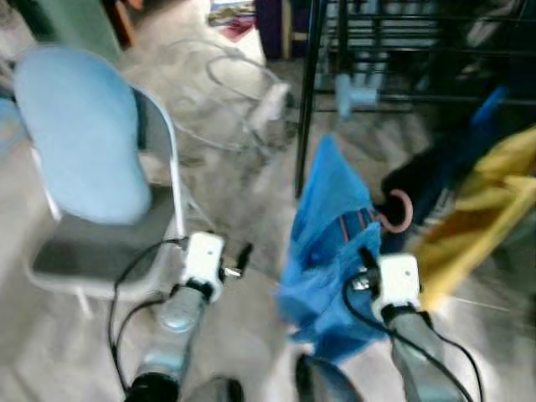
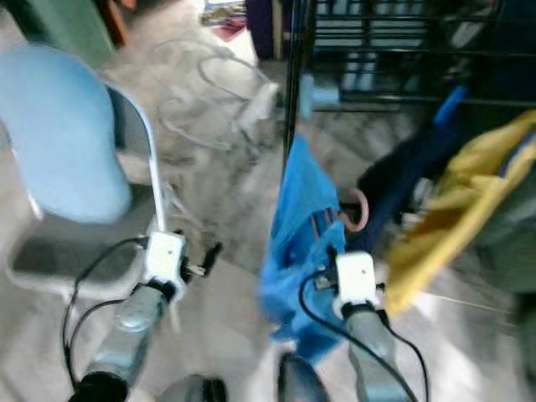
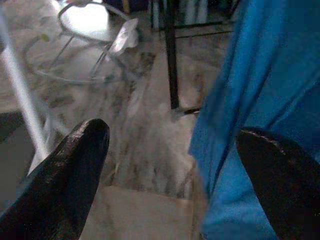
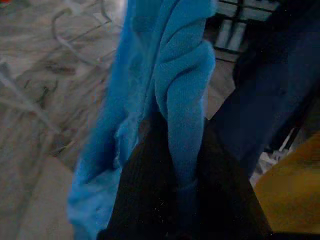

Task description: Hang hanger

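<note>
Right tool [image 4: 175,170]: fingers pressed together on a fold of the blue garment [image 1: 327,226], cloth bunched between them in the right wrist view.
Left tool [image 1: 243,255]: fingers spread wide with nothing between them, held low over the floor [image 1: 243,167] beside the garment and near the chair [image 1: 92,167].
Hanger [image 1: 400,213]: only a pink hook could be made out, curling out by the garment's upper right edge; the rest seemed to sit inside the cloth, though blur left that uncertain.
Where it was: garment and hook hung in front of the robot, just beside the black rack [image 1: 306,100], not yet on any rail.
Neighbours: a dark garment [image 1: 427,180] and a yellow one [image 1: 486,201] hung close on the right.
Handling: the load looked light; the cloth was soft and limp, likely to sag, swing and slide over the hanger, while the hook looked stiff.
Where to hold: a pinch on cloth alone gave little control of the hook; gripping the stiff neck below the hook would probably steer it better.
Risk: the garment could slip off, or the hook snag the neighbouring clothes.
</note>
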### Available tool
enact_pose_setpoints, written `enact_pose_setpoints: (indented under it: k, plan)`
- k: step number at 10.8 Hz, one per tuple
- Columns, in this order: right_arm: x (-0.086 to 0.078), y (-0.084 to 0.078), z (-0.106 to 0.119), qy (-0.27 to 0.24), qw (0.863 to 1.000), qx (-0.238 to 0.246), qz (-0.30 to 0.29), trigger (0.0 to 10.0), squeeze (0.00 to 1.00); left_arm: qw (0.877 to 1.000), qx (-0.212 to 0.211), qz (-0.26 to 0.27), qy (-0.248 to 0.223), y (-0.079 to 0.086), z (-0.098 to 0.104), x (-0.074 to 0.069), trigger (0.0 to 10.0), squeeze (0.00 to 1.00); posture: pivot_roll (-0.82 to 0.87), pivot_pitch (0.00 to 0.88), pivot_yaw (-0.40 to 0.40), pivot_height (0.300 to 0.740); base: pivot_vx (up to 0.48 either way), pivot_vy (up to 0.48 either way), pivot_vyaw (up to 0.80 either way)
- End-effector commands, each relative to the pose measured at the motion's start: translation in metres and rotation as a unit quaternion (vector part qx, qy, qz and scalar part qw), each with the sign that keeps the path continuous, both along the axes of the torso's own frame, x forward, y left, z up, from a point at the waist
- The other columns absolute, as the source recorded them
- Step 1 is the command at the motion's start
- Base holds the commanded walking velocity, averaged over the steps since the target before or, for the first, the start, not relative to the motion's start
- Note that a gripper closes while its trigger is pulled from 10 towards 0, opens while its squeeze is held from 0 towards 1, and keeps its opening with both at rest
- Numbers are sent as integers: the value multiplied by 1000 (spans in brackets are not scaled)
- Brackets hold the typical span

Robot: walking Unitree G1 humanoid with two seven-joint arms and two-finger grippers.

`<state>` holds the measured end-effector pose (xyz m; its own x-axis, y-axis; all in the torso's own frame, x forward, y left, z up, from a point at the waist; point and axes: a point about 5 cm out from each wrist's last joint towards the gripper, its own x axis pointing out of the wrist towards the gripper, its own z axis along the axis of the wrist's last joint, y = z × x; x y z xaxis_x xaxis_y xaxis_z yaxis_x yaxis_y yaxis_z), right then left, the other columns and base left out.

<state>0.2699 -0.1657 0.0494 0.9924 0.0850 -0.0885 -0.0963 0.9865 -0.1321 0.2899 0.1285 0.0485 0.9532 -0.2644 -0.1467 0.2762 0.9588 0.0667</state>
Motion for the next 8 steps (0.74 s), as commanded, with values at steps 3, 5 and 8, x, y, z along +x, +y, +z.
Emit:
enact_pose_setpoints:
  k: [3,5,8]
  plan:
    - [3,18,-4,10,999,16,45,0,0,999,23,31,10,16,-8,-5,10000,0,-26,167,12,740,-99,0,0]
    - [11,30,-6,16,997,18,67,0,0,998,24,47,18,28,-12,-12,10000,0,33,149,-35,740,0,0,0]
    - [23,51,-7,34,990,15,133,0,0,992,-18,124,6,41,-9,-12,10000,0,119,144,-113,740,0,0,0]
